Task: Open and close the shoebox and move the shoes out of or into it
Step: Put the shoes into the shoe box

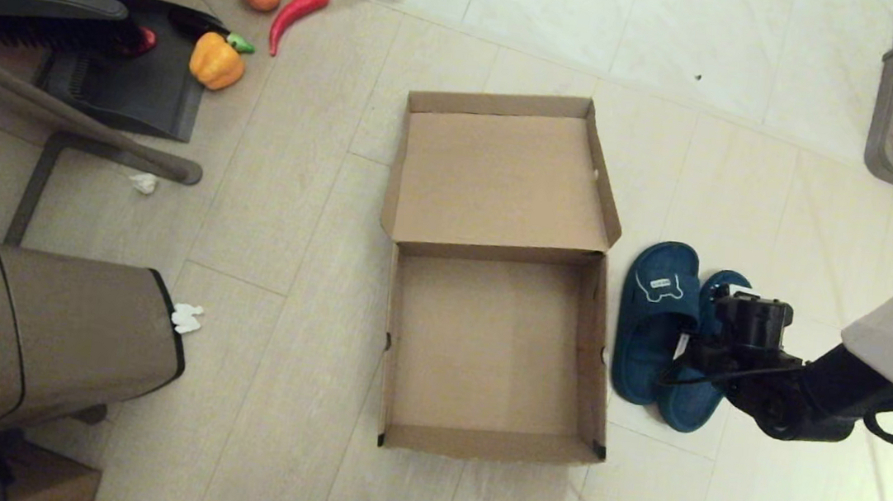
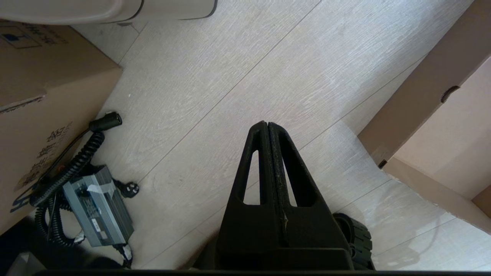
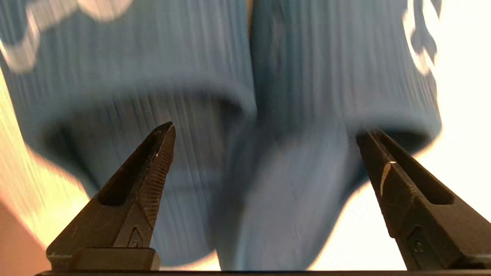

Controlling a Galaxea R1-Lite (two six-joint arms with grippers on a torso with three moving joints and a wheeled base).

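the shoebox [image 1: 486, 346] lies open on the pale tiled floor [image 1: 303, 269] in the middle of the head view, a plain brown cardboard tray with nothing inside it. its hinged lid [image 1: 500, 177] is folded back flat toward 12 o'clock, and there is black tape at the two near corners of the tray. one corner of the box [image 2: 433, 126] also shows in the left wrist view.

the shoes [image 1: 658, 327] sit on the floor at 3 o'clock from the tray, just beside its right wall. they are dark teal-blue slides lying side by side and touching, toes toward 12 o'clock. the strap of the one nearer the box carries a white-outlined patch; the other is partly hidden by the arm.

the right gripper [image 1: 726, 313] is over the shoes. in its wrist view its fingers [image 3: 149, 180] are spread wide, one tip over each ribbed insole [image 3: 245, 115], with nothing pinched between them.

the left gripper [image 2: 267, 126] hangs above bare floor, its two black fingers pressed together and holding nothing.

a brown bin [image 1: 48, 333] stands at 9 o'clock from the box.
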